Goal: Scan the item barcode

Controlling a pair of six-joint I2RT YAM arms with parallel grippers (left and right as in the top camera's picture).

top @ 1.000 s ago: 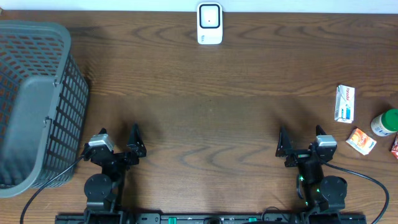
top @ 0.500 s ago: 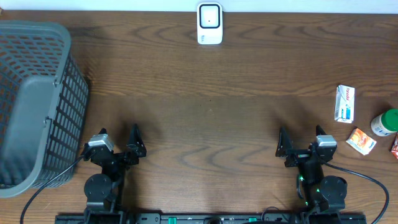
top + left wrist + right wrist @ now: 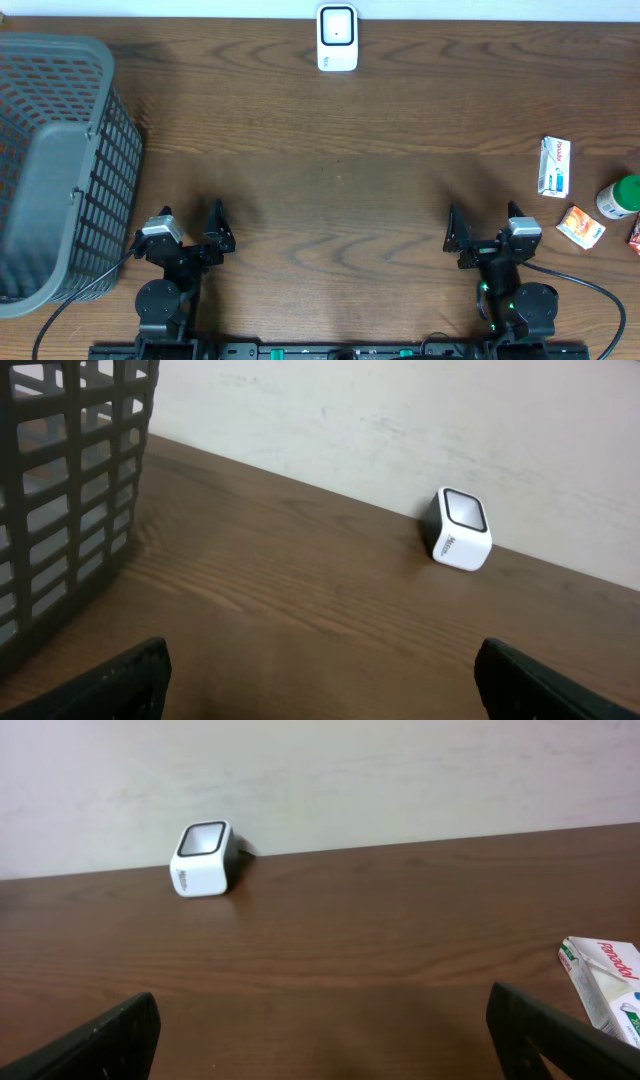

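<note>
— Where are the items to scan?

— I see them grouped at the table's far right edge. The white and blue carton [image 3: 556, 167] lies flat and farthest back. The green-capped bottle [image 3: 620, 197] is just beside it, nearer the edge. The orange packet [image 3: 581, 226] lies in front of both. A red item [image 3: 635, 238] is cut off by the frame, so I cannot name it.

— How do they lie from the claws?

— They are all to the right of my right claw [image 3: 483, 212] and apart from it. The orange packet is the nearest. In the right wrist view only the carton shows, at the right margin outside the finger on that side. My left claw [image 3: 190, 212] is well apart from them, on the other side of the table.

— Is either claw holding anything?

— No. Both claws have their jaws spread wide with only bare wood between them.

— And the scanner?

— The white barcode scanner [image 3: 337, 38] stands at the middle of the back edge, against the wall, with its window facing up. It is well apart from both claws. The grey mesh basket [image 3: 60, 170] sits just left of my left claw.
</note>
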